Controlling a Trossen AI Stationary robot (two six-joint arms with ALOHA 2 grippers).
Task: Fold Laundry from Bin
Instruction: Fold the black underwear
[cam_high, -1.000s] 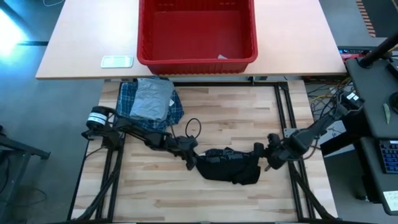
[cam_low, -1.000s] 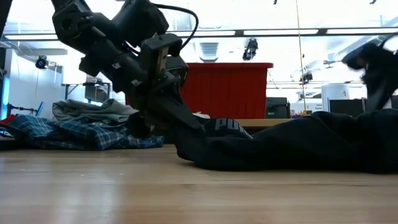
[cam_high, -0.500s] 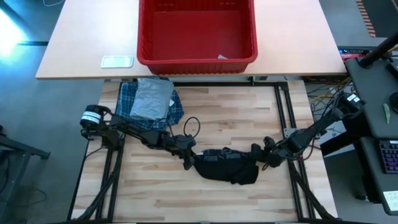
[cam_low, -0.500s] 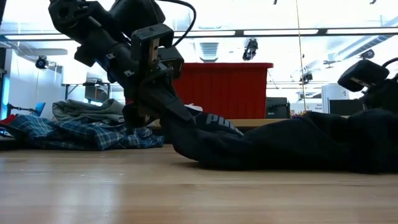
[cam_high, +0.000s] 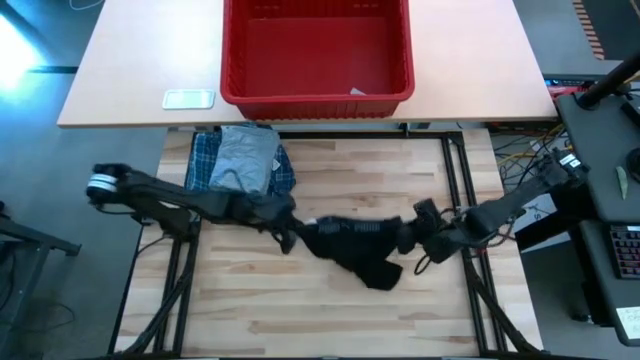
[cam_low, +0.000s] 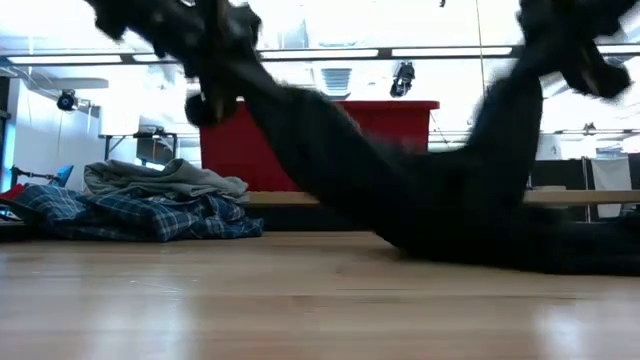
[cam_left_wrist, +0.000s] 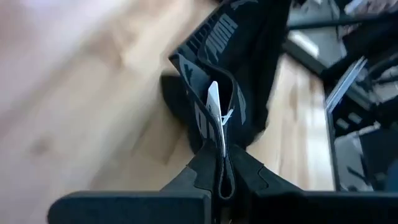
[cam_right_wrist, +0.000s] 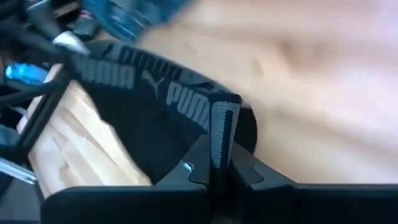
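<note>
The small black garment (cam_high: 362, 252), with grey lettering on its waistband, hangs between my two grippers over the middle of the wooden table. My left gripper (cam_high: 291, 235) is shut on its left end and my right gripper (cam_high: 409, 238) on its right end. In the low view both ends are raised and the sagging middle (cam_low: 450, 235) lies on the table. The plaid shirt (cam_high: 212, 165), folded, lies at the far left with the folded grey T-shirt (cam_high: 245, 160) on top. The red bin (cam_high: 316, 52) stands on the far table. My left gripper pinches a folded bit of the waistband (cam_left_wrist: 224, 163) between its two fingers, beside a white tag (cam_left_wrist: 214, 109). The fingers slant down from the table's left. That end is lifted clear. The band runs on toward my right gripper. My right gripper pinches the waistband's other end (cam_right_wrist: 224, 127) between its two fingers, the band doubled over where they meet. It comes slanting down from the table's right. That end is lifted clear, and the cloth below it hangs down to the table.
A small white flat object (cam_high: 188, 98) lies on the far table, left of the bin. Metal frame bars (cam_high: 455, 170) run along the wooden table's right side. Bare wood lies near the front edge (cam_high: 300, 320).
Both grippers have risen. My right gripper has turned and taken hold of the garment's right end, which lay on the table. My left gripper has drawn back toward the table's left. The two ends are now lifted, the waistband is stretched between them, and the middle stays on the table.
</note>
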